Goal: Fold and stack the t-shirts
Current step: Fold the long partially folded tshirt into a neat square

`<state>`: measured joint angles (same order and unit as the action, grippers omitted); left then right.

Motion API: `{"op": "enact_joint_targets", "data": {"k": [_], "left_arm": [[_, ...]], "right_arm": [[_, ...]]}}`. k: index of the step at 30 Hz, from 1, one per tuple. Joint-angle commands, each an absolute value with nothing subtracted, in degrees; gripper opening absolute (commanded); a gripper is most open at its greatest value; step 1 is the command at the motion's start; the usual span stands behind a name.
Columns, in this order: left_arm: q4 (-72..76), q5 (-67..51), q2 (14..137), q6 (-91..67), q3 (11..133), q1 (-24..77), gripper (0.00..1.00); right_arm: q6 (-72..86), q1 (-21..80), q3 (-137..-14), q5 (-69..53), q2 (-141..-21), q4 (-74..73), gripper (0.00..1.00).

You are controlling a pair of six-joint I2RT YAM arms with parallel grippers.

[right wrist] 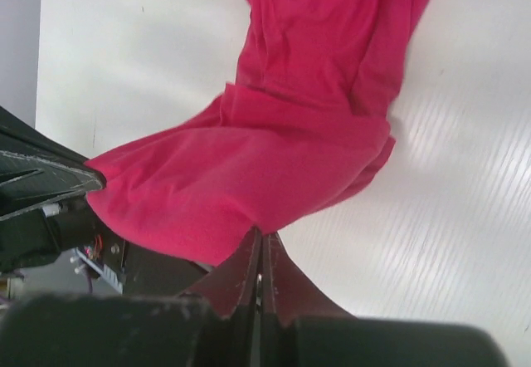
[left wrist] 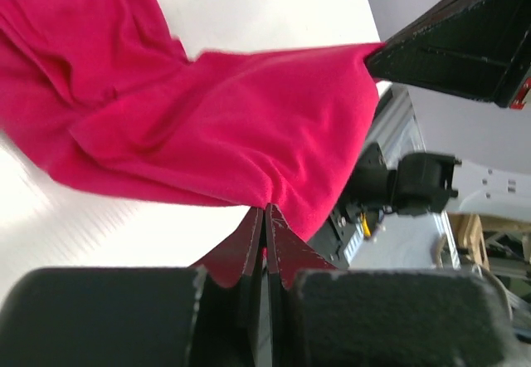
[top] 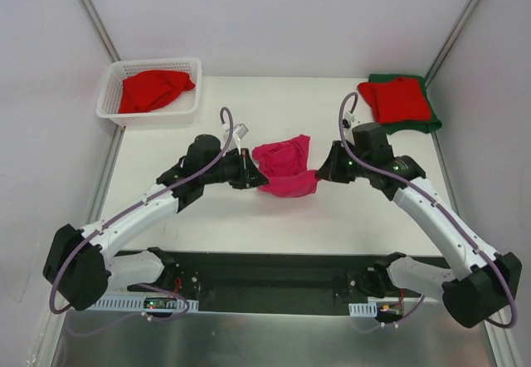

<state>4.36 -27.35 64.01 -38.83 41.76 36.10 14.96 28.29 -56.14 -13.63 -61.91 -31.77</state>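
Note:
A magenta-pink t-shirt (top: 285,166) hangs bunched between my two grippers over the middle of the table. My left gripper (top: 255,173) is shut on its left edge; the left wrist view shows the cloth (left wrist: 207,118) pinched at the fingertips (left wrist: 265,211). My right gripper (top: 319,170) is shut on its right edge; the right wrist view shows the cloth (right wrist: 274,151) pinched at the fingertips (right wrist: 260,236). A folded red t-shirt (top: 397,99) lies on a folded dark green t-shirt (top: 431,123) at the back right. Another red t-shirt (top: 153,90) lies crumpled in the basket.
A white plastic lattice basket (top: 112,93) stands at the back left corner of the white table (top: 249,217). A black mounting rail (top: 265,280) runs along the near edge between the arm bases.

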Motion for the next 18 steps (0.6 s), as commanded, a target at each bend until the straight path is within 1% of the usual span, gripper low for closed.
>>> {"op": "enact_joint_targets", "data": {"k": [1,10,14,18], "left_arm": [[4.4,-27.8,70.5,-33.4,50.7,32.8,0.0],[7.0,-32.3,86.5,-28.2,61.0,23.5,0.0],[9.3,-34.4,94.0,-27.5,64.1,21.1,0.0],[12.2,-35.8,100.9,-27.9,66.9,19.8,0.0]], "right_arm": [[12.2,26.2,-63.0,-13.3,-68.5,-26.0,0.01],[10.0,22.1,-74.6,-18.2,-87.8,-16.5,0.01],[9.8,20.7,-78.7,-19.8,-98.1,-13.4,0.01],[10.6,19.1,-80.2,-20.7,-104.1,-9.9,0.01]]}}
